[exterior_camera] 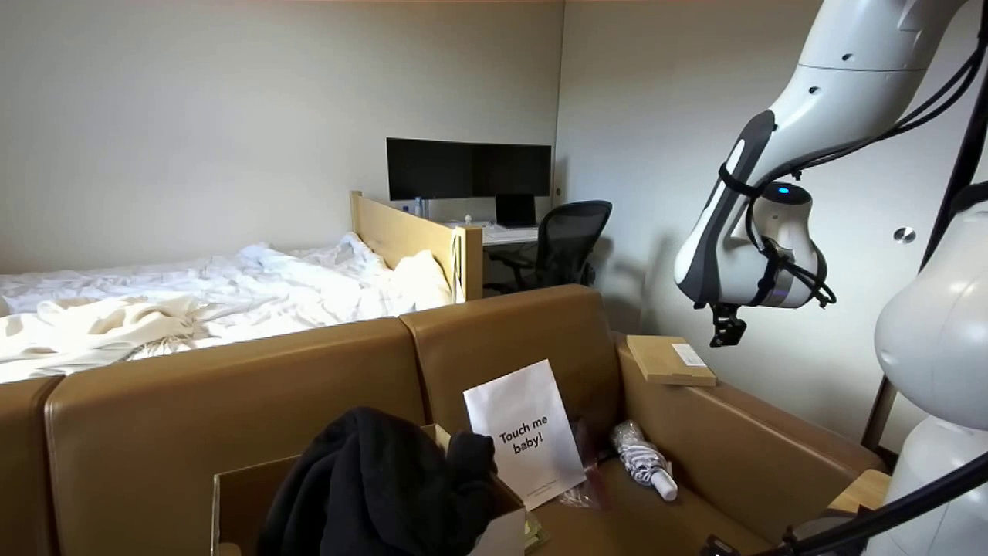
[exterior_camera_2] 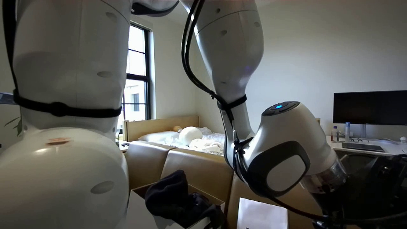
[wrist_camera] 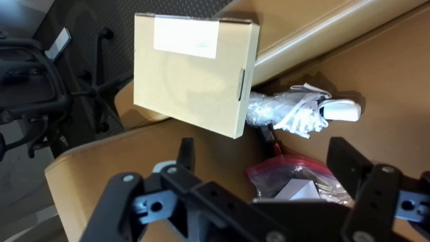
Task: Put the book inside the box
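Wrist view: my fingers are standing wide apart and gripping nothing. Beyond the tips, apart from them, the tan-brown book is lying on the armrest of the sofa, its white label facing up. Just beside it a plastic-wrapped bundle with a white handle is resting on the seat; a clear bag is showing between my fingers, farther off.

In an exterior view, my arm is reaching down from the upper right, and my fingers are hanging higher than the book, near it but not touching. From this angle I cannot tell their spread. The box is sitting well apart from the book, black cloth bulging above its rim. A white sheet reading "Touch me baby!" is leaning just beside the box.

In an exterior view, a window is showing past my arm. My fingers are blending into the dark at lower right; spread: cannot tell. The box and cloth are sitting low in view, the sheet's upper part beside them. A monitor is standing over a white table.
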You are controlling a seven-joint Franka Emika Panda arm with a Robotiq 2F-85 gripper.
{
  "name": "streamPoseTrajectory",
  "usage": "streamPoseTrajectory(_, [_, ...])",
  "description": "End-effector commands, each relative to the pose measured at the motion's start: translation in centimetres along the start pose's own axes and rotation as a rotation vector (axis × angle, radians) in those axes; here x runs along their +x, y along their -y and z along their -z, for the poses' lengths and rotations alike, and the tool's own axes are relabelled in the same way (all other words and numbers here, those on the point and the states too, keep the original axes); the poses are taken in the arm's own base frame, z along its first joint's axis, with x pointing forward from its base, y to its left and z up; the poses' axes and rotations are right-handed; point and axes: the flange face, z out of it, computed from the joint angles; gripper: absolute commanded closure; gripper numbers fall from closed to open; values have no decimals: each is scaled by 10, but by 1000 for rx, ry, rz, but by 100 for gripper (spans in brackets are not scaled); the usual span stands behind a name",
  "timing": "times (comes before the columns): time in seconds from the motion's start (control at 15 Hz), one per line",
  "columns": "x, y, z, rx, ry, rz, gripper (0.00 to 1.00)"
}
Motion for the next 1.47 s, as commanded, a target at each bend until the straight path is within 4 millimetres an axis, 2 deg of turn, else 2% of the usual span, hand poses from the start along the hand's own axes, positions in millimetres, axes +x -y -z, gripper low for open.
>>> streamPoseTrajectory(0.0, [-16,21,-7,40,27,-9,0])
streamPoseTrajectory(0.07, [-13,9,-4,23,20,-15,0])
streamPoseTrajectory(0.33, [-13,10,-6,26,22,-14,0])
streamPoseTrajectory(0.53, [4,4,-9,12,0,20,0])
streamPoseTrajectory(0.8, [35,-28,-33,-19,3,50,0])
streamPoseTrajectory(1.13, [78,-111,-71,-161,42,20,0])
streamPoseTrajectory(1.2, [85,-118,-82,-174,57,16,0])
streamPoseTrajectory(1.33, [85,-95,-110,-173,141,27,0])
streamPoseTrajectory(1.4, [90,-108,-115,-166,171,39,0])
